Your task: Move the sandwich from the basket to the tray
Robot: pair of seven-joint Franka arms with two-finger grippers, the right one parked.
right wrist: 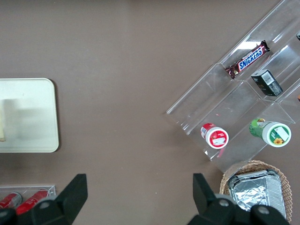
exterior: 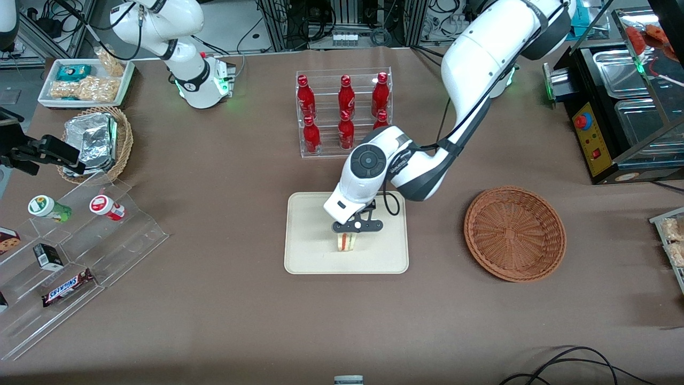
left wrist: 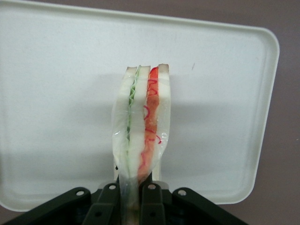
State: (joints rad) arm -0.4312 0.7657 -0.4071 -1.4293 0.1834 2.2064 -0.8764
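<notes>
My left gripper (exterior: pixel 348 233) hangs over the middle of the cream-beige tray (exterior: pixel 310 251), shut on the clear-wrapped sandwich (exterior: pixel 346 242). In the left wrist view the sandwich (left wrist: pixel 143 126) stands on edge between the fingers (left wrist: pixel 152 201), its white bread and orange-red filling layers showing, over the tray (left wrist: pixel 56 93). I cannot tell whether it touches the tray floor. The reddish-brown wicker basket (exterior: pixel 514 233) lies empty on the table toward the working arm's end.
A clear rack of red bottles (exterior: pixel 344 112) stands farther from the front camera than the tray. Toward the parked arm's end are a clear stepped stand with snacks (exterior: pixel 69 256), a tan basket with foil packets (exterior: pixel 96 141) and a white tray of snack bags (exterior: pixel 85 83).
</notes>
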